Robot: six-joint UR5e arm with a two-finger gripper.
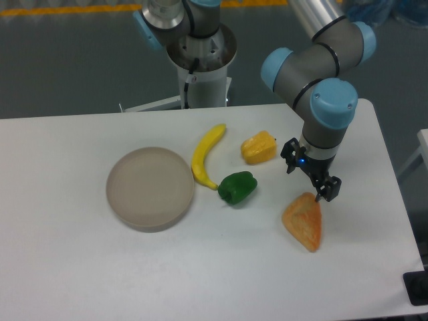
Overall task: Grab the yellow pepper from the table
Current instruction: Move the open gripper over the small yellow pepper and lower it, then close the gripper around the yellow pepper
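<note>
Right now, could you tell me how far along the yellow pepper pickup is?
Nothing is done yet: the yellow pepper lies on the table beside the banana. The gripper, its jaws apart and empty, hangs to the pepper's right, above the orange wedge. Reaching, grasping and lifting remain.

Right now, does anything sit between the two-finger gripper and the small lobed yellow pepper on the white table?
Nothing visible does. The black two-finger gripper hangs just right of the small lobed yellow pepper, with only bare white table between them. The flat orange triangular wedge lies below the gripper, off that line.
</note>
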